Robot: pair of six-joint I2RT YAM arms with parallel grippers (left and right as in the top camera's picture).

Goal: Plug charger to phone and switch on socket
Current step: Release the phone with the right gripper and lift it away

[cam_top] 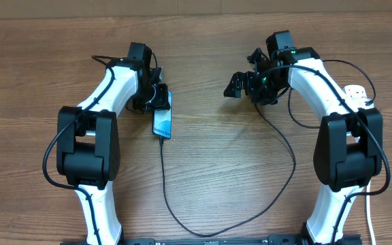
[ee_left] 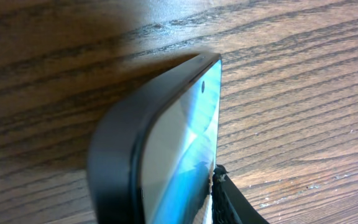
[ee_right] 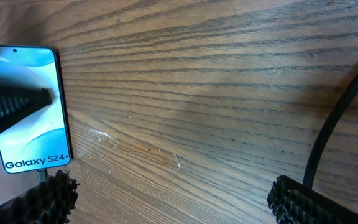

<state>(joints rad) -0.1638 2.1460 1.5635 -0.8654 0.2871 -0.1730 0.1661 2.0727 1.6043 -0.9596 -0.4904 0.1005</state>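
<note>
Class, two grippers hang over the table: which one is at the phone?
The left gripper, right at the phone's far end. The right gripper is open and well apart from it.

The phone point(cam_top: 162, 117) is tilted up off the surface point(cam_top: 209, 47), left of centre, with its long axis running near to far. The left jaws are positioned around its far end. In the right wrist view one finger point(ee_right: 11, 102) is seen across the screen; contact cannot be confirmed. The charger point(cam_top: 163, 184) is met at the phone's near end, is run toward the near edge, is looped rightward, and is lost beneath the right jaws. These are held right of centre, well apart from the phone. The socket point(cam_top: 356, 93) is placed far right, largely hidden behind the right arm point(cam_top: 346, 143).
</note>
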